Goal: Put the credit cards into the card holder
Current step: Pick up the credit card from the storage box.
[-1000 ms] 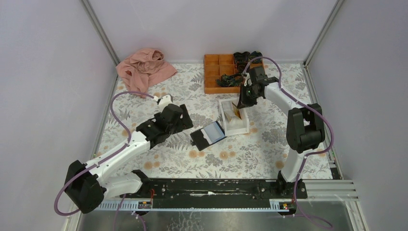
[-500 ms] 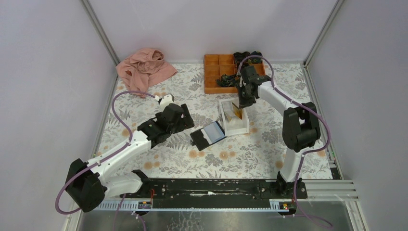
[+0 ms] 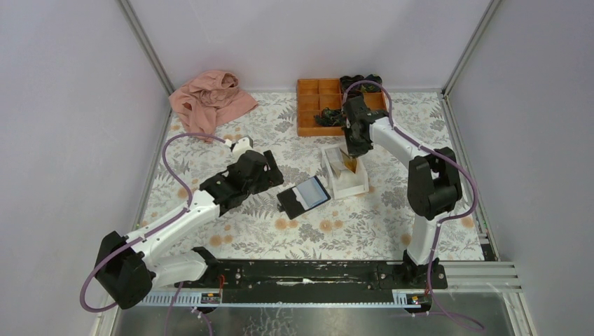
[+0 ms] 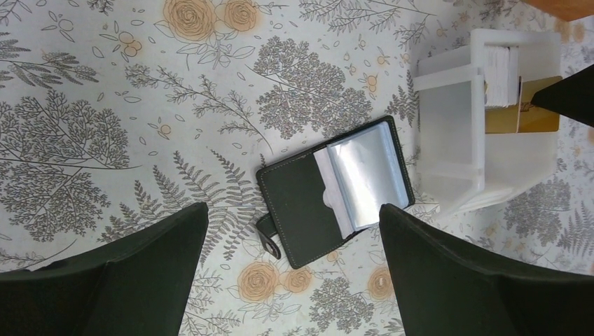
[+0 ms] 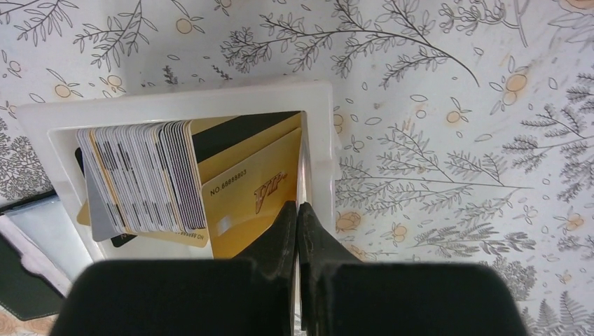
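Observation:
The card holder (image 3: 302, 196) lies open on the floral table, black with pale-blue pockets (image 4: 336, 192). My left gripper (image 4: 291, 210) hovers open just left of it, holding nothing (image 3: 270, 180). The credit cards (image 5: 140, 175) stand packed in a white tray (image 5: 175, 94), and a gold card (image 5: 245, 185) leans at the tray's right end (image 3: 344, 163). My right gripper (image 5: 297, 206) is shut, fingertips pressed together at that gold card's right edge beside the tray wall (image 3: 352, 148). Whether the card is pinched between them does not show.
An orange compartment tray (image 3: 312, 105) with dark small items (image 3: 361, 82) sits at the back, just behind my right wrist. A pink cloth (image 3: 210, 98) lies in the back left corner. The white tray (image 4: 448, 140) stands right against the holder's right side.
My right gripper has shifted and turned a little at the white tray, and its nearly shut jaws have closed. The tray has shifted a little. The left arm and the holder have stayed put.

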`<state>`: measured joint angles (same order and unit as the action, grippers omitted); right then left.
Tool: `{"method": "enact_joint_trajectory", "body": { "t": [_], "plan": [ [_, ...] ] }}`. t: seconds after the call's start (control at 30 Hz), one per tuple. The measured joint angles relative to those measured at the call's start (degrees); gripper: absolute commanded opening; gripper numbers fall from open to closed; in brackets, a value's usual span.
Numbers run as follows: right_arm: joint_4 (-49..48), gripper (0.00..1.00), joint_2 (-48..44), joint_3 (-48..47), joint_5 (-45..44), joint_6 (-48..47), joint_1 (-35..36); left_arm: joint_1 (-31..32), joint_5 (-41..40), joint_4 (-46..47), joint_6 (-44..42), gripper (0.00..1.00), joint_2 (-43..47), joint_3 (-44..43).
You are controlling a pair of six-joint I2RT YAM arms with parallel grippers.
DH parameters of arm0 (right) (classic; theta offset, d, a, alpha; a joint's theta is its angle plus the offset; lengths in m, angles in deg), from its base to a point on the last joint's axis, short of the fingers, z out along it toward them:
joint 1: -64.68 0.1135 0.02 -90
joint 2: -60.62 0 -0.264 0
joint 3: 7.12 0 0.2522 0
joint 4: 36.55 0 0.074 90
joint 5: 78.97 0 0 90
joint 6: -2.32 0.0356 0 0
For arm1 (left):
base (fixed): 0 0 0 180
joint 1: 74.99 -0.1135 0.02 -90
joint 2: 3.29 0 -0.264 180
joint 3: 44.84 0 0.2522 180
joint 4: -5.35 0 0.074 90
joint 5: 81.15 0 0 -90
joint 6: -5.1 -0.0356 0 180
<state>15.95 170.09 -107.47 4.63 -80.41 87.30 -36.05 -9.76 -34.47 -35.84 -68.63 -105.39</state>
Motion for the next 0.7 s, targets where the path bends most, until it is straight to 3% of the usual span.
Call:
{"method": "enact_joint_trajectory", "body": {
  "t": [0.43,0.7],
  "plan": [
    [3.2,0.00,-10.8,-4.6,-1.3,0.3,1.0,0.0,3.0,2.1,4.8,1.00,4.3,3.6],
    [2.4,0.00,-16.7,-5.4,4.2,3.7,6.9,0.0,3.6,2.2,8.8,1.00,10.1,8.2]
  ]
}}
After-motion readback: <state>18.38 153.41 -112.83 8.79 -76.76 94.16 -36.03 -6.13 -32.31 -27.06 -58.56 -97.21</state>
